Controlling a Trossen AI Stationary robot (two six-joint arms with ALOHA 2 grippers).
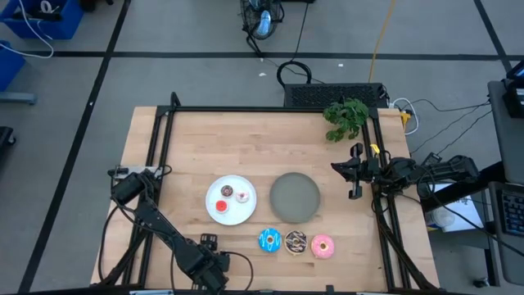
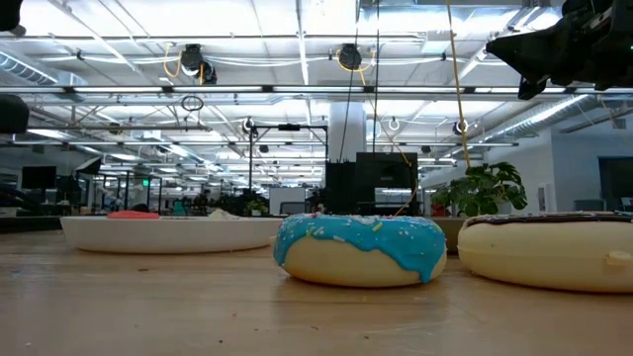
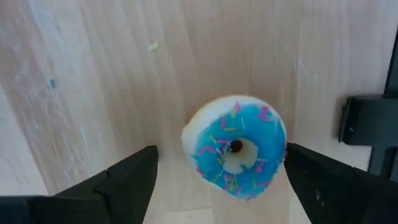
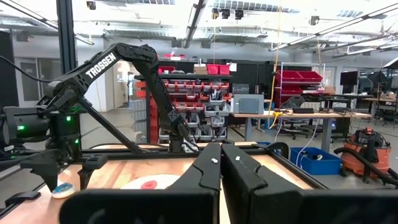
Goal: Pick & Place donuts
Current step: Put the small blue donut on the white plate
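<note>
My left gripper (image 3: 217, 180), fingers wide, straddles the blue-iced toy ring donut (image 3: 235, 146) beside the round white plate (image 1: 214, 193); grey plate (image 1: 295, 197) unfilled; right gripper (image 4: 221, 163) closed.

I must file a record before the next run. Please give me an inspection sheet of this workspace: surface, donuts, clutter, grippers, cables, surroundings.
Surface: wooden table, bare wood over most of it.
Job's things: blue donut, brown sprinkled donut and pink donut in a row near the front edge; small donuts, one red, on the white plate; grey plate holds nothing.
Clutter: green plant at the back right edge.
Grippers: left gripper open, around another blue donut, not touching; right gripper shut, raised at the right edge.
Cables: black and yellow cables on the floor behind the table.
Surroundings: workshop with shelves of red bins; no person seen.
</note>
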